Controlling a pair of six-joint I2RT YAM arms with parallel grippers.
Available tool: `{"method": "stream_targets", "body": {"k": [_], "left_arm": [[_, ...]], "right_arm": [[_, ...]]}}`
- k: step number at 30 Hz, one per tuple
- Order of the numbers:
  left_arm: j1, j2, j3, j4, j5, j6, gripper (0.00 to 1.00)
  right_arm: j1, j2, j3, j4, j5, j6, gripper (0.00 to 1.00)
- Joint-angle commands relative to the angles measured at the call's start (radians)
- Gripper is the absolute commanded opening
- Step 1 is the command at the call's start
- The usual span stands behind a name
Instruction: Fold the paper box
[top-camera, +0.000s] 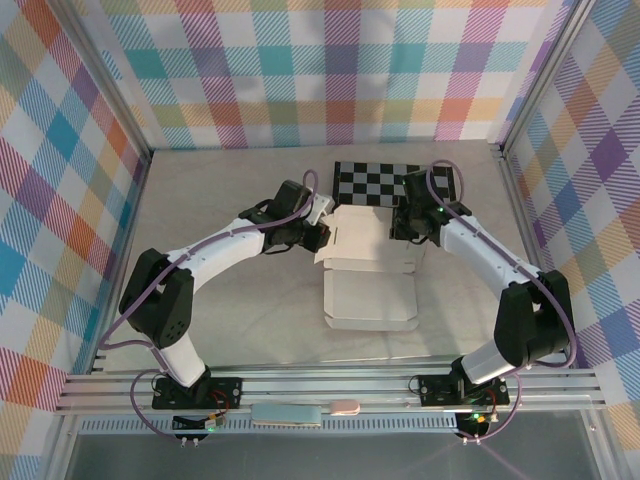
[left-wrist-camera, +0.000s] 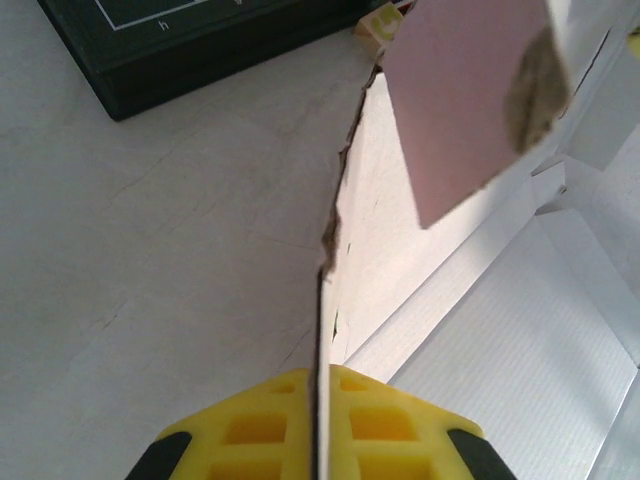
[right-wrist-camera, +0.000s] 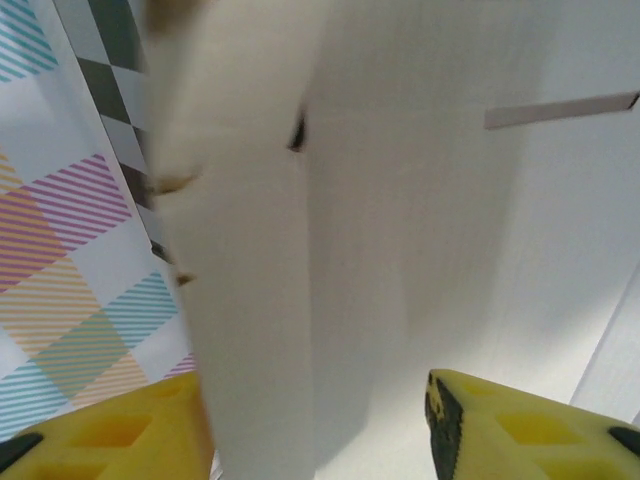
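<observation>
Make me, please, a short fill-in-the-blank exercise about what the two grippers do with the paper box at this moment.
1. The left gripper is ____ on a thin edge of the paper box.
2. The fingers of the right gripper stand ____, with a panel of the paper box between them.
3. Beyond the paper box lies a board with a black-and-grey ____ pattern.

Missing words: shut; apart; chequered.

White left arm (top-camera: 220, 243) and right arm (top-camera: 480, 255) with black joints, purple cables (top-camera: 574, 340) running along each, black bolted bases (top-camera: 195, 388), small green light (top-camera: 440, 212), yellow pocketed fingers (left-wrist-camera: 250, 432) edged black.
</observation>
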Motion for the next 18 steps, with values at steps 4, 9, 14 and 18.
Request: {"method": "stream_targets", "body": {"k": [4,9,14,18], "left_arm": [[0.005,-0.028,0.014,0.027,-0.002,0.010,0.05],[0.004,-0.034,0.004,0.068,-0.010,-0.004,0.05],[0.004,-0.035,0.006,0.071,-0.017,-0.012,0.05],[0.004,-0.032,0.011,0.074,-0.016,-0.016,0.05]], "right_arm": [[0.000,0.006,0.016,0.123,-0.070,0.032,0.60],[-0.002,0.034,0.034,0.131,-0.101,0.036,0.45],[-0.002,0.035,0.017,0.123,-0.120,0.033,0.33],[-0.002,0.031,0.012,0.120,-0.115,0.030,0.23]]}}
